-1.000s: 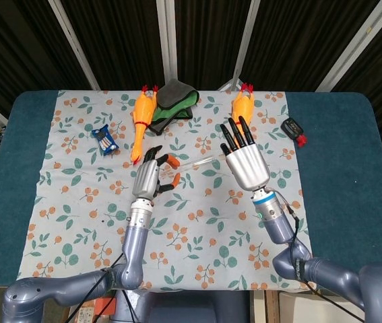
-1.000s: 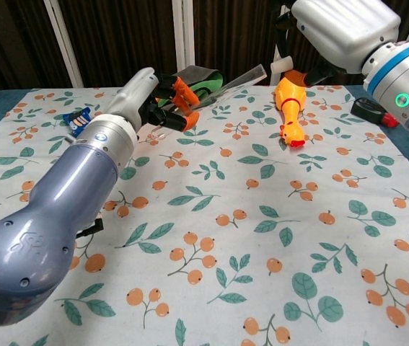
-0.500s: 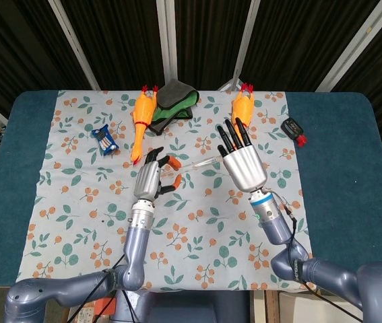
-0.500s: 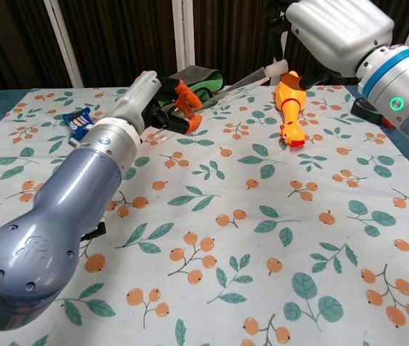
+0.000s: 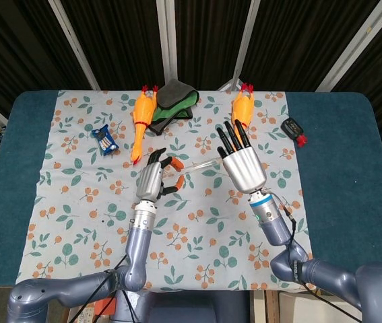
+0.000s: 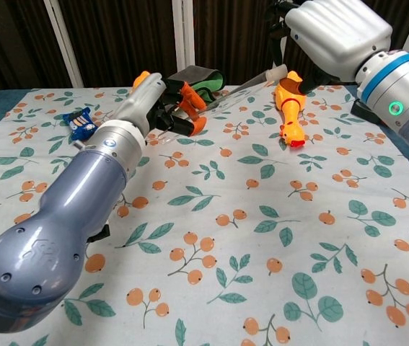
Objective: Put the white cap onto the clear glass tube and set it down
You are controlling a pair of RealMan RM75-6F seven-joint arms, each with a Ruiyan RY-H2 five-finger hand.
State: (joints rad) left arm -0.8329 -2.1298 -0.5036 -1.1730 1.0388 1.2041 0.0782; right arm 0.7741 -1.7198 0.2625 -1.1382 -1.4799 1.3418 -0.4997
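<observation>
The clear glass tube (image 5: 197,163) (image 6: 236,89) hangs slanted above the floral cloth between my two hands. The white cap (image 6: 279,71) sits on its upper, right end. My left hand (image 5: 153,177) (image 6: 166,107) pinches the tube's lower end between its orange fingertips (image 6: 192,107). My right hand (image 5: 240,163) (image 6: 334,32) is at the capped end with its long fingers stretched out, and its thumb side pinches the cap. In the head view the cap itself is hidden by that hand.
Two orange rubber chickens (image 5: 142,120) (image 5: 242,106) lie at the back, the right one (image 6: 291,104) just under the tube's capped end. A green and grey pouch (image 5: 174,97) lies between them. A blue packet (image 5: 104,139) lies at the left, a black and red item (image 5: 293,129) at the right.
My right hand has moved left toward my left hand. The white cap, apart from the tube's end one second ago, now sits on it. The left hand has crept slightly right.
</observation>
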